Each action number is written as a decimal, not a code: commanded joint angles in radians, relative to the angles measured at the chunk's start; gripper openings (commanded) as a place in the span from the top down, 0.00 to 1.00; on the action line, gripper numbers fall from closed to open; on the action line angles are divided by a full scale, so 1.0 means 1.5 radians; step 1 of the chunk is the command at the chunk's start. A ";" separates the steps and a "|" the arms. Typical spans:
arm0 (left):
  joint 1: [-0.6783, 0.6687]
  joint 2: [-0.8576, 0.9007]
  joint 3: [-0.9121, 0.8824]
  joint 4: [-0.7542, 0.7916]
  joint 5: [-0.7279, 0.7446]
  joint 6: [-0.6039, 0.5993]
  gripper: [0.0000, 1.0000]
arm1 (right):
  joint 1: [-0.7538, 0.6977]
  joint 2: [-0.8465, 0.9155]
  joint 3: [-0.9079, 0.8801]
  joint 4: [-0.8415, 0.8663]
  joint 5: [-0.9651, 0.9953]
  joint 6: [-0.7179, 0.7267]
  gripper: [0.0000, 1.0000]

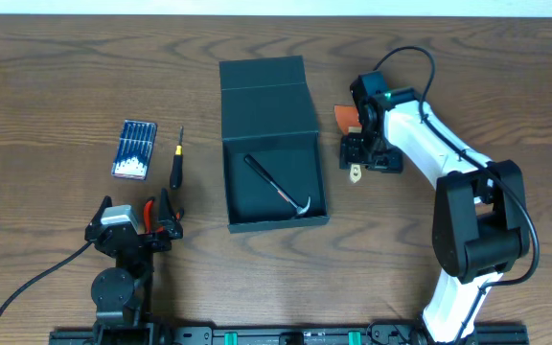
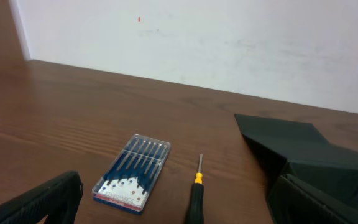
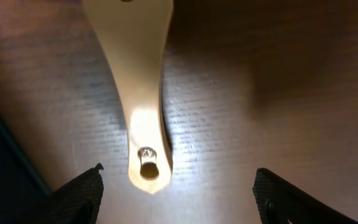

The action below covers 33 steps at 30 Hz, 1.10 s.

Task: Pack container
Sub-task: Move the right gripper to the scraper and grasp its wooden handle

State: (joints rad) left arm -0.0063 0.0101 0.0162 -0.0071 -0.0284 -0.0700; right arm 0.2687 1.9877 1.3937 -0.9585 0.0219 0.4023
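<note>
Wooden tabletop (image 1: 46,86) is carrying the open container (image 1: 266,96) at its centre.
Left gripper (image 1: 158,206) is gaping near a screwdriver (image 1: 176,168) and bit case (image 1: 134,149); right gripper (image 3: 176,180) is gaping over 1 pale handle (image 3: 135,74).

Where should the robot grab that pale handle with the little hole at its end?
Probably across the narrow neck of the pale handle, just above the hole, coming straight down from above. It lies flat on the table, and the right end effector hangs over it, open, one finger on each side, so closing would pinch its slim sides.
</note>
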 commanded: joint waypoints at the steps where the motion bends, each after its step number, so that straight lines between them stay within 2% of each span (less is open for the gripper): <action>1: 0.004 -0.004 -0.007 -0.012 -0.001 0.009 0.02 | 0.003 -0.003 -0.010 0.026 -0.003 0.022 0.21; 13: 0.004 -0.004 -0.008 -0.012 -0.001 0.009 0.01 | 0.003 0.012 -0.010 0.086 -0.002 0.043 0.17; 25: 0.004 -0.004 -0.008 -0.012 -0.001 0.009 0.01 | 0.003 0.115 -0.010 0.078 -0.013 0.040 0.18; 26: 0.004 -0.004 -0.007 -0.012 -0.001 0.009 0.02 | 0.003 0.116 -0.010 0.078 -0.016 0.040 0.21; 27: 0.004 -0.004 -0.008 -0.012 -0.001 0.009 0.01 | 0.003 0.116 -0.010 0.079 -0.018 0.040 0.30; 29: 0.004 -0.004 -0.008 -0.012 -0.001 0.009 0.01 | 0.006 0.116 -0.009 0.085 -0.018 0.035 0.59; 30: 0.004 -0.004 -0.008 -0.012 -0.001 0.009 0.02 | 0.006 0.115 -0.006 0.084 -0.018 0.035 0.70; 31: 0.004 -0.004 -0.008 -0.012 -0.001 0.009 0.02 | 0.006 0.115 -0.004 0.084 -0.018 0.034 0.78; 33: 0.004 -0.004 -0.008 -0.012 -0.001 0.009 0.01 | 0.007 0.115 -0.002 0.081 -0.018 0.030 0.87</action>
State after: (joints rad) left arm -0.0063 0.0101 0.0162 -0.0071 -0.0284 -0.0700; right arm 0.2703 2.0808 1.4158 -0.8364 0.0162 0.4606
